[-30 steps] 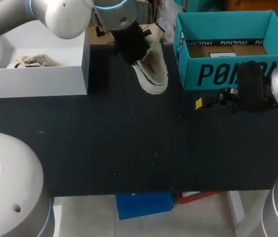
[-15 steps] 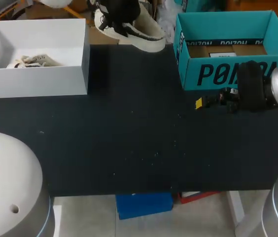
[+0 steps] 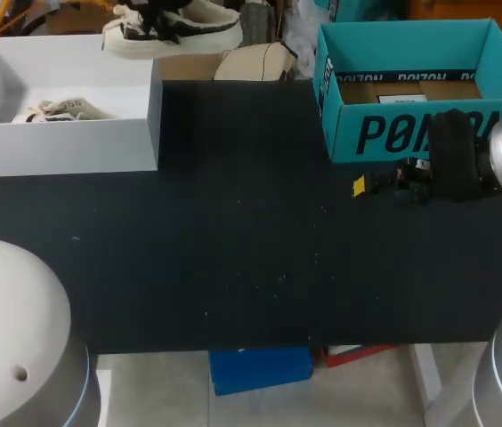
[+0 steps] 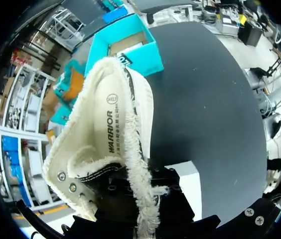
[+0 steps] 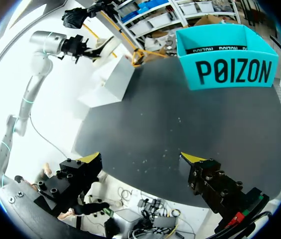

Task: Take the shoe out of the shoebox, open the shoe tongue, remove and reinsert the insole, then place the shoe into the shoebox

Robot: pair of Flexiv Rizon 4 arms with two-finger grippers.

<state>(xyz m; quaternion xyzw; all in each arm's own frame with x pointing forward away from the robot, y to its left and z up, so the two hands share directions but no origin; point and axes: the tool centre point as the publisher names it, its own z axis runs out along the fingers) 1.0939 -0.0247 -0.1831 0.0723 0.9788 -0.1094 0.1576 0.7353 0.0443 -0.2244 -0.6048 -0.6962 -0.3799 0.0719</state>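
table (image 3: 233,231): black top, both boxes along its far side, well apart from each other.
teal box (image 3: 393,133): far right, open, brown card liner inside. No shoe in it.
white shoebox (image 3: 64,147): far left, open, lid off. Only the other cream shoe on its floor.
shoe (image 3: 180,34): cream with black laces, up in the air over the white shoebox's far right corner, roughly level, toe pointing left. Not in any box yet.
insole (image 4: 111,124): in the left wrist view it looks seated flat inside the shoe, and the opening gapes wide with its frayed edges spread.
left gripper (image 3: 166,11): at the shoe's laced part, carrying it. Fingertips are buried under the shoe, but the shoe hangs clear of everything else, so I'd call it pinching the shoe.
right gripper (image 5: 143,157): high over the table just near of the teal box. Fingers spread wide, nothing between them.
step: looks like the last one — shoe back into the shoebox, since the insole seems back in place.
next move: bring the shoe a little nearer and left so it sits over the white shoebox's middle, line its length up with the box's long side, then lower it clear of the far wall and let go — watch that it doesn't catch the rim or land on the other shoe askew.
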